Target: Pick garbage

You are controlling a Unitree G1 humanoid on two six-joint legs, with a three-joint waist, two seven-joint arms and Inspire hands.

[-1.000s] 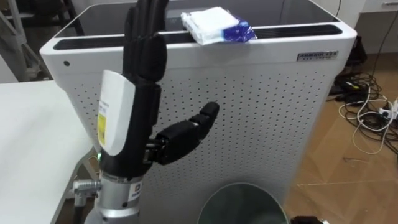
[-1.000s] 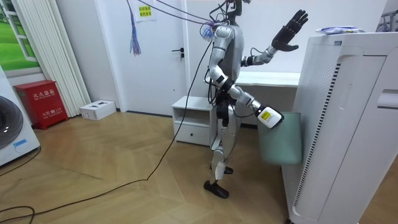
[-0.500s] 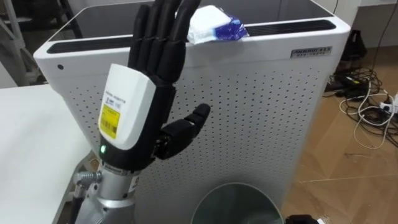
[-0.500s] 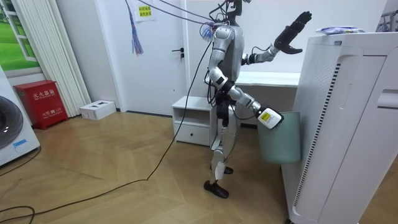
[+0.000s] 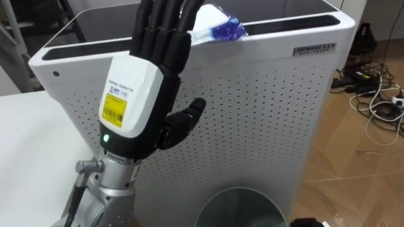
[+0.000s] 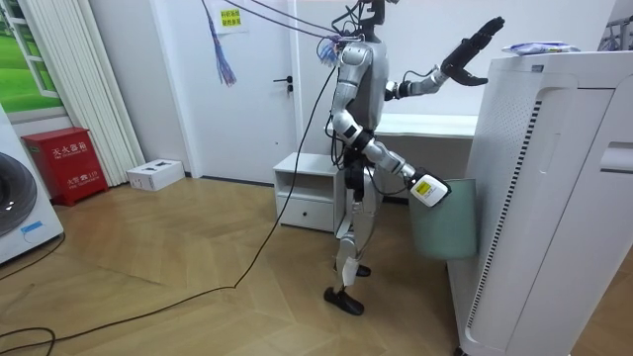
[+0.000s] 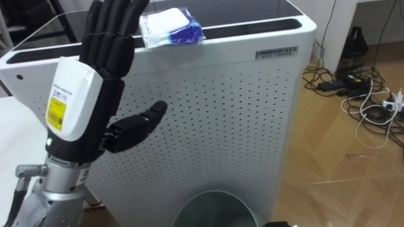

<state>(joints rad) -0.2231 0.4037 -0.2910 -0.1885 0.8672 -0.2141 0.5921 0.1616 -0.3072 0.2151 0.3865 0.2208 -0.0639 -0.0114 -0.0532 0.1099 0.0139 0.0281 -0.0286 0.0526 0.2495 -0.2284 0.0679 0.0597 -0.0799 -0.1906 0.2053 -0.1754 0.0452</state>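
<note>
Left eye view: you've got the left hand [image 5: 148, 75] up in front of the white perforated unit [image 5: 265, 107], back of the hand to the camera, fingers straight and loose, thumb out to the side, nothing in its grasp. Its fingertips reach the height of the unit's top front edge and overlap the garbage [image 5: 218, 26] from this angle. The garbage is a white-and-blue packet lying on the unit's top at the front edge, over the dark slot [image 5: 297, 23] that runs along that edge. In the room view the hand [image 6: 475, 44] sits short of the packet [image 6: 534, 46], near it but apart, no contact. The same view has the robot standing upright, facing the unit, with the green bin [image 6: 445, 222] between its legs and the unit's front. The right hand [image 6: 425, 187] is low at the bin's near rim; you can't tell what its fingers are doing. The bin's rim [image 5: 237, 192] shows at the foot of the unit. Loose cables [image 5: 379, 94] lie on the wood floor to the unit's right, and a white table [image 5: 31, 145] is on its left.
</note>
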